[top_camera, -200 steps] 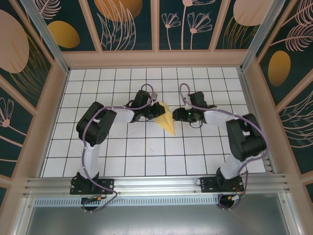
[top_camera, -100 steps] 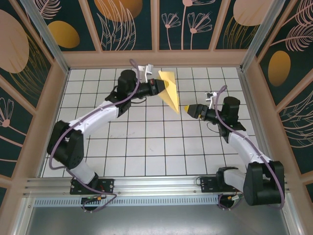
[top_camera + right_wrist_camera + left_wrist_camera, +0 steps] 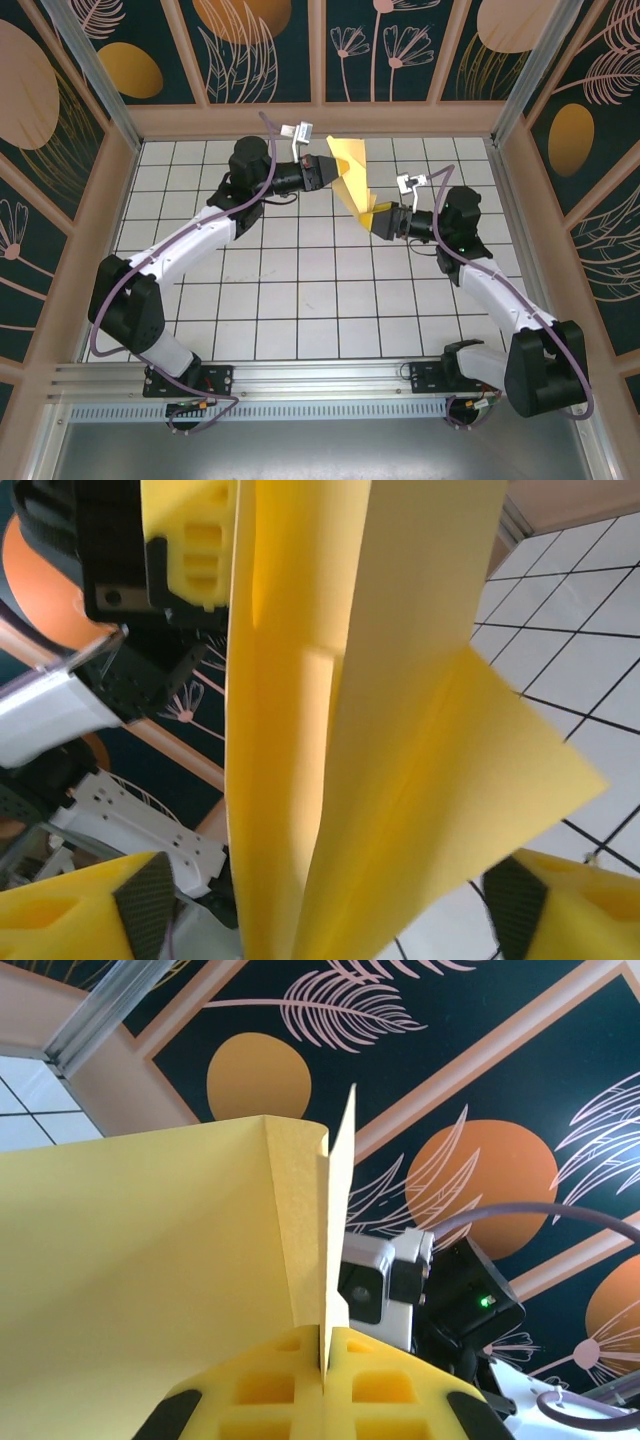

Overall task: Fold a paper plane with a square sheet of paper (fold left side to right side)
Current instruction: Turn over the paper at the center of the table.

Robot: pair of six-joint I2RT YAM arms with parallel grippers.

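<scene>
Midair, left tool (image 3: 333, 172) tight around plane (image 3: 353, 183)

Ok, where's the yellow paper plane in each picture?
Top camera: the paper plane sits just above the picture's middle.
Left wrist camera: it covers the left half.
Right wrist camera: it stands tall down the middle.
Shared landmark: the left pincer clamped on it, at the bottom in the left wrist view; its finger is top left in the right wrist view.

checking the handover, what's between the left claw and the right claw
The folded yellow paper plane bridges the gap from the left claw to the right claw, as the top view shows.
</scene>
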